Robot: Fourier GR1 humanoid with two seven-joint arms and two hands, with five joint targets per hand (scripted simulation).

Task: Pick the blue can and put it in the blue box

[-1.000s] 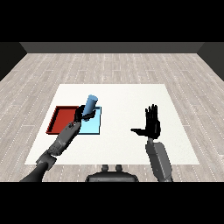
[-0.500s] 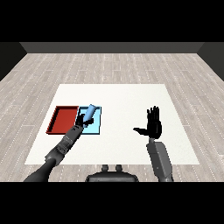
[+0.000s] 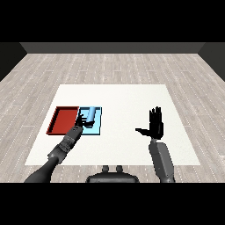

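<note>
Fingers of my left hand point(image 3: 82, 118) open, letting go of blue can point(image 3: 91, 114) over blue tray point(image 3: 97, 127); right hand point(image 3: 155, 126) spread open, far right

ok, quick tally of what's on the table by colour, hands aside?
Red: 1, the red tray
Light blue: 1, the light blue tray
Blue: 1, the blue can, over the light blue tray at the left hand
Total: 3

blue can point(image 3: 91, 114): no readable label or brand
trays, table: no text, numbers or signs legible
</note>
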